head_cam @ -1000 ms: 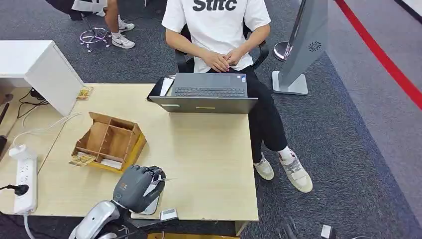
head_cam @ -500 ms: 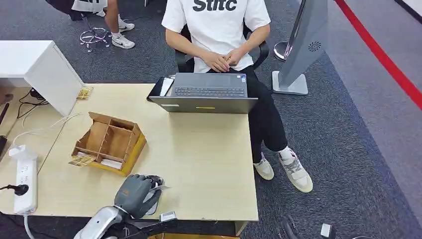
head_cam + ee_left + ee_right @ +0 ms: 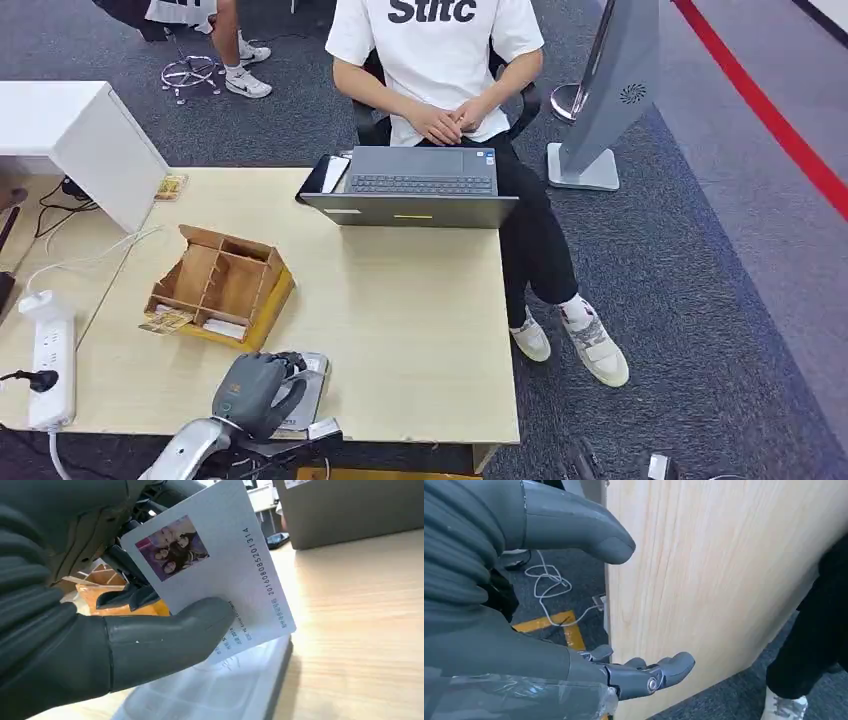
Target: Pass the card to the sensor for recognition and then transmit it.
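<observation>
Left of the sensor (image 3: pixel 308 395) you've got the wooden organizer (image 3: pixel 222 285). Left hand (image 3: pixel 252 392) pinches the card (image 3: pixel 215 575) thumb against fingers, card tilted just above the sensor. Right hand (image 3: pixel 574 605) at the table (image 3: pixel 420 320) edge, fingers spread wide, holding nothing.

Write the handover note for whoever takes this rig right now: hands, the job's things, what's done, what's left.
Left hand: grips the card between thumb and fingers, printed face toward the wrist camera, low over the grey sensor pad at the table's near edge.
Right hand: holds nothing, fingers apart, beside the table edge.
Done: card picked up and brought to the sensor.
Cannot tell whether the card touches the pad or has been read.
Left: finish recognition, then pass the card on, likely to the seated person behind the laptop.
</observation>
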`<state>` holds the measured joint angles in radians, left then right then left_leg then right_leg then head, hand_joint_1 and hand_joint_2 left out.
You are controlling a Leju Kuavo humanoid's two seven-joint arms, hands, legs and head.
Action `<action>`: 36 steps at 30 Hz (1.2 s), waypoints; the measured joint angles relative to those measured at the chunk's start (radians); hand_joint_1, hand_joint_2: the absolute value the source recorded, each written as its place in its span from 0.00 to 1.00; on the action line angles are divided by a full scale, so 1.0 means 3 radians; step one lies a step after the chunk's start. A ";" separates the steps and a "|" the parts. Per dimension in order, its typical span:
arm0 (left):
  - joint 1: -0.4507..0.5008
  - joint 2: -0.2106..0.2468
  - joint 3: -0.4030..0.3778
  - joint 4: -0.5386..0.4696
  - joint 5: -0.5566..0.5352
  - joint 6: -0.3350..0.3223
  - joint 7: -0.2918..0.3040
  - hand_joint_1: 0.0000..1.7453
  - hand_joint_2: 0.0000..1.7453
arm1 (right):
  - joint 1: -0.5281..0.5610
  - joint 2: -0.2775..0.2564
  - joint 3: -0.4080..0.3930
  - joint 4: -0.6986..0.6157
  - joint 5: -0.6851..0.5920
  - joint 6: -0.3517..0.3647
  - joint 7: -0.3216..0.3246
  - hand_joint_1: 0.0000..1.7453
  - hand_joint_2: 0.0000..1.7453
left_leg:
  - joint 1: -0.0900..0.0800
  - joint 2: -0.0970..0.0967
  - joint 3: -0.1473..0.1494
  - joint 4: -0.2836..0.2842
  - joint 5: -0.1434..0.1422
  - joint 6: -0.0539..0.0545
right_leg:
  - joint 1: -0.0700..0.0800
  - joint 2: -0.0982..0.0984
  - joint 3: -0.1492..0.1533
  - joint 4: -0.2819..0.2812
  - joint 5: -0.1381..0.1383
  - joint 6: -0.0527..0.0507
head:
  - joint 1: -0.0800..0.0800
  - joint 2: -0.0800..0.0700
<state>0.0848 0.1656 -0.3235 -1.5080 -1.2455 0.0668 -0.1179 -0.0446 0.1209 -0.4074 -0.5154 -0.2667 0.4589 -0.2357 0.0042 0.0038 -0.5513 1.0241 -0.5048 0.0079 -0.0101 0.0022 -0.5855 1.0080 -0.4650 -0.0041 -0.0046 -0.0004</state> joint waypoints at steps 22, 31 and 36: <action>0.0022 -0.0089 0.0216 0.0085 -0.0217 0.0163 -0.0029 1.00 1.00 | 0.0009 0.0031 -0.0006 -0.0104 0.0092 -0.0019 0.0060 0.00 1.00 | 0.0000 -0.0002 0.0003 0.0000 0.0005 -0.0004 | 0.0000 -0.0002 0.0002 0.0000 0.0001 -0.0001 | 0.0000 0.0000; -0.0219 -0.0219 0.0366 -0.0132 -0.0351 0.0287 -0.0089 1.00 1.00 | -0.0041 0.0032 -0.0057 -0.0108 0.0216 -0.0048 0.0088 0.00 1.00 | 0.0000 -0.0010 0.0000 0.0001 0.0007 -0.0004 | 0.0000 -0.0010 0.0001 0.0001 0.0002 -0.0001 | 0.0000 0.0000; -0.0760 -0.0244 0.0444 -0.0277 -0.0454 0.0253 -0.0049 1.00 1.00 | -0.0080 0.0033 -0.0060 -0.0097 0.0312 -0.0058 0.0099 0.00 1.00 | 0.0001 -0.0014 -0.0002 0.0001 0.0018 -0.0005 | 0.0001 -0.0014 0.0001 0.0001 0.0009 -0.0005 | 0.0001 0.0000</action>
<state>-0.1432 0.0923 -0.1904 -1.5911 -1.3817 0.1428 -0.1325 -0.0688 0.1308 -0.4253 -0.5444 -0.1732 0.4414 -0.2060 0.0044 -0.0003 -0.5521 1.0244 -0.4994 0.0064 -0.0099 -0.0021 -0.5851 1.0083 -0.4624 -0.0056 -0.0042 -0.0004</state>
